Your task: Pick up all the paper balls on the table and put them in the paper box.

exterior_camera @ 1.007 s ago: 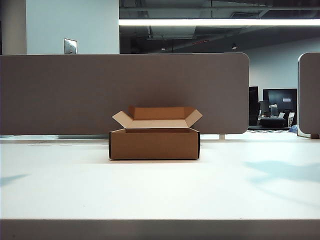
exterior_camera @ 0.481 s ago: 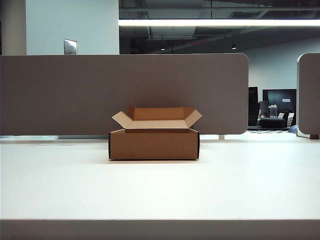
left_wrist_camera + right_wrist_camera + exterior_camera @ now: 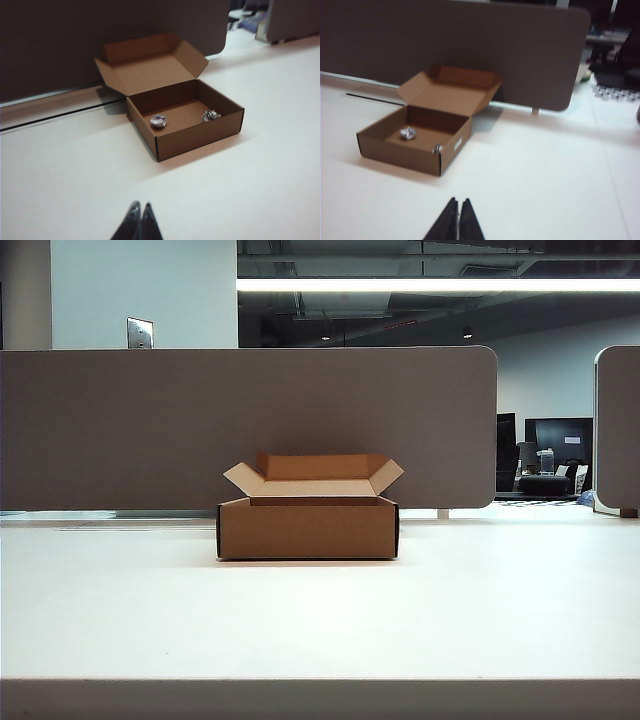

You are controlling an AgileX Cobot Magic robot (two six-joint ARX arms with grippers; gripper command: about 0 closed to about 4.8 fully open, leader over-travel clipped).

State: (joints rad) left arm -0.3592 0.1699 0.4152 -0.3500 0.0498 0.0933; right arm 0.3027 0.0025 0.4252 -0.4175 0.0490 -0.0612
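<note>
Paper balls in paper box, well beyond both closed grippers.

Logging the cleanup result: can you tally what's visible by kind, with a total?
Paper balls: 2 visible, both inside the box, one and another
Box: 1, flaps open
Tools: 2, left and right, both shut, held back from the box
Total: 5
</note>
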